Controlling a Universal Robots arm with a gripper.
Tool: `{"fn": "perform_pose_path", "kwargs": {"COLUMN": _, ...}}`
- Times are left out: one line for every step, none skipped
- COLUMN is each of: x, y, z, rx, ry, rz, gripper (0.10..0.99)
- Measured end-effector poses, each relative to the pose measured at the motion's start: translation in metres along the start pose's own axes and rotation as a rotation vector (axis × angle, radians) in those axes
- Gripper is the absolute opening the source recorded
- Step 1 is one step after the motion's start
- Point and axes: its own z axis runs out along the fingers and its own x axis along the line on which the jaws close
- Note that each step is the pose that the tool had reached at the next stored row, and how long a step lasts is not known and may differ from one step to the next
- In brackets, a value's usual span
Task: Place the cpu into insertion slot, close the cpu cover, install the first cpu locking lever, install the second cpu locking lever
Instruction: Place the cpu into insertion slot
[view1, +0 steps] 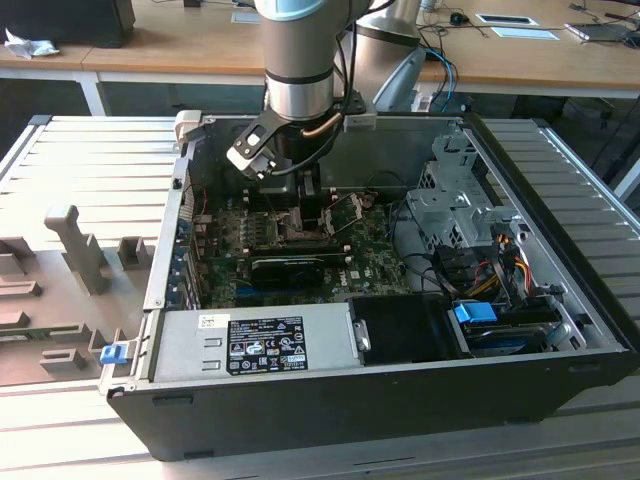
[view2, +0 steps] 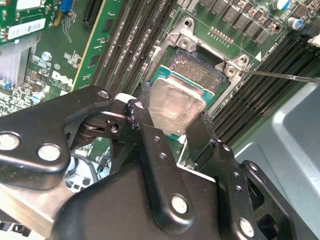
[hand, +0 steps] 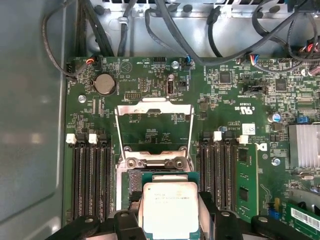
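Note:
My gripper (view2: 172, 131) is shut on the cpu (view2: 176, 106), a silvery square chip on a green carrier, pinched at two opposite edges. It hangs tilted just over the insertion slot (view2: 197, 67), whose grey contact field still shows beyond the chip. I cannot tell whether chip and slot touch. In the first wrist view the cpu (hand: 170, 207) covers most of the insertion slot (hand: 134, 184), and the cpu cover (hand: 154, 105) stands swung open behind it, its thin side rods raised. In the exterior view the gripper (view1: 300, 200) reaches down into the case over the green motherboard (view1: 370, 250).
Black memory slots (hand: 90, 175) flank the socket on both sides. A thin lever rod (view2: 280, 75) sticks out past the socket. A long black card (view1: 290, 268), the grey power-supply box (view1: 250, 342), a drive cage (view1: 450, 205) and loose cables (hand: 150, 25) crowd the case.

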Motion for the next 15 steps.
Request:
{"fn": "perform_pose_path", "kwargs": {"x": 0.0003, "y": -0.0003, "z": 0.0012, "rx": 0.000, "ry": -0.0001, "rz": 0.000, "gripper": 0.529}}
{"fn": "perform_pose_path", "kwargs": {"x": 0.0005, "y": -0.0010, "z": 0.0029, "rx": 0.000, "ry": -0.0003, "rz": 0.000, "gripper": 0.529}}
{"fn": "perform_pose_path", "kwargs": {"x": 0.0006, "y": -0.0020, "z": 0.0044, "rx": 0.000, "ry": -0.0002, "rz": 0.000, "gripper": 0.529}}
{"fn": "perform_pose_path", "kwargs": {"x": 0.0007, "y": -0.0030, "z": 0.0048, "rx": 0.000, "ry": -0.0003, "rz": 0.000, "gripper": 0.529}}
{"fn": "perform_pose_path", "kwargs": {"x": 0.0011, "y": -0.0033, "z": 0.0050, "rx": 0.000, "ry": -0.0003, "rz": 0.000, "gripper": 0.529}}
{"fn": "perform_pose_path", "kwargs": {"x": 0.0022, "y": -0.0036, "z": 0.0055, "rx": 0.000, "ry": -0.0001, "rz": 0.000, "gripper": 0.529}}
{"fn": "perform_pose_path", "kwargs": {"x": 0.0041, "y": -0.0040, "z": 0.0069, "rx": 0.000, "ry": -0.0002, "rz": 0.000, "gripper": 0.529}}
{"fn": "perform_pose_path", "kwargs": {"x": 0.0048, "y": -0.0042, "z": 0.0082, "rx": 0.000, "ry": 0.0000, "rz": 0.000, "gripper": 0.529}}
{"fn": "perform_pose_path", "kwargs": {"x": 0.0058, "y": -0.0044, "z": 0.0102, "rx": 0.000, "ry": -0.0001, "rz": 0.000, "gripper": 0.529}}
{"fn": "perform_pose_path", "kwargs": {"x": 0.0065, "y": -0.0048, "z": 0.0129, "rx": 0.000, "ry": -0.0002, "rz": 0.000, "gripper": 0.529}}
{"fn": "perform_pose_path", "kwargs": {"x": 0.0068, "y": -0.0052, "z": 0.0146, "rx": 0.000, "ry": -0.0002, "rz": 0.000, "gripper": 0.529}}
{"fn": "perform_pose_path", "kwargs": {"x": 0.0069, "y": -0.0054, "z": 0.0165, "rx": 0.000, "ry": -0.0002, "rz": 0.000, "gripper": 0.529}}
{"fn": "perform_pose_path", "kwargs": {"x": 0.0070, "y": -0.0056, "z": 0.0178, "rx": 0.000, "ry": -0.0002, "rz": 0.001, "gripper": 0.529}}
{"fn": "perform_pose_path", "kwargs": {"x": 0.0072, "y": -0.0058, "z": 0.0191, "rx": 0.000, "ry": -0.0005, "rz": 0.003, "gripper": 0.529}}
{"fn": "perform_pose_path", "kwargs": {"x": 0.0073, "y": -0.0059, "z": 0.0197, "rx": 0.000, "ry": -0.0005, "rz": 0.004, "gripper": 0.529}}
